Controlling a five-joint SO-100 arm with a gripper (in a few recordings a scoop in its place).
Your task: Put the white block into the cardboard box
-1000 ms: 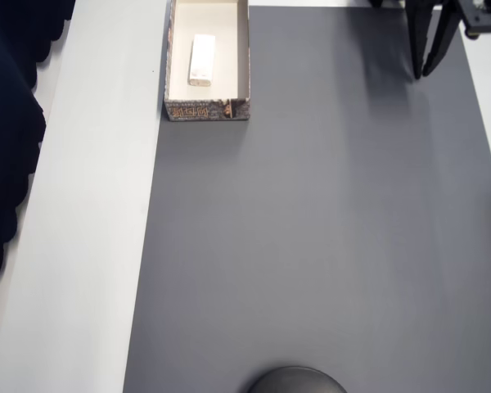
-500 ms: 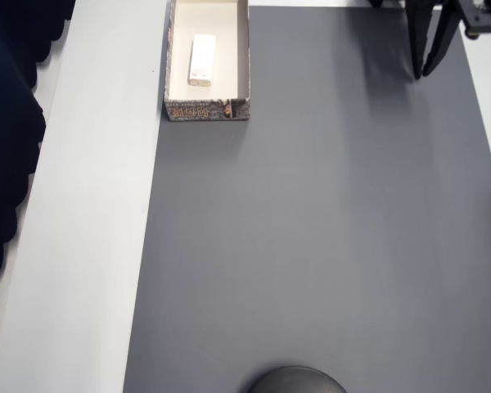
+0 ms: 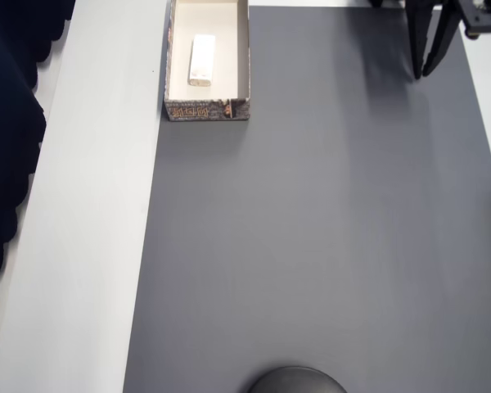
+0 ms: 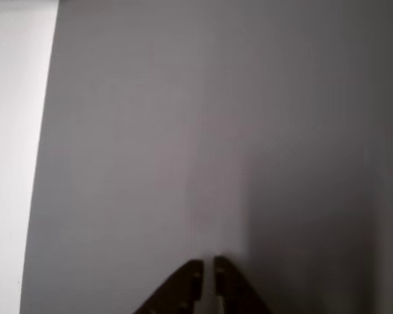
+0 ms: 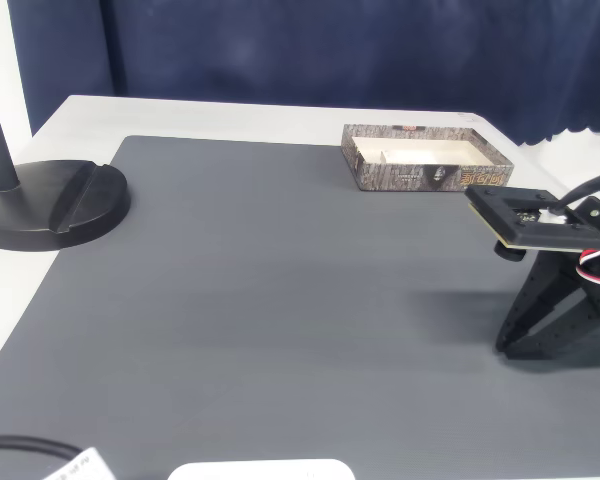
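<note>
the white block point(image 3: 201, 60) lies flat inside the cardboard box point(image 3: 242, 57), lengthwise along the box, with bare cream floor around it on every side. in the overhead view the box sits at the top of the picture, well apart from the gripper point(image 3: 426, 72), far off to the gripper's left across the dark grey mat point(image 3: 311, 246). by how things lie, the task looks done.

the gripper holds nothing. in the wrist view its two dark fingertips point(image 4: 193, 271) stand almost together with only a thin slit between them, pointing at bare mat. in the fixed view the gripper point(image 5: 505, 345) rests tip-down on or just over the mat, the box point(image 5: 420, 177) well beyond it.

the block appears small, rigid and light, probably smooth plastic, so it may slip under a loose pinch. if it needed moving, the best hold would likely be across its short width near the middle, fingers coming straight down on the two long sides. the box walls are low, so they should not block that approach, though the light box might slide if bumped.

a black round stand base point(image 5: 50, 205) sits on the far side of the mat from the gripper.
</note>
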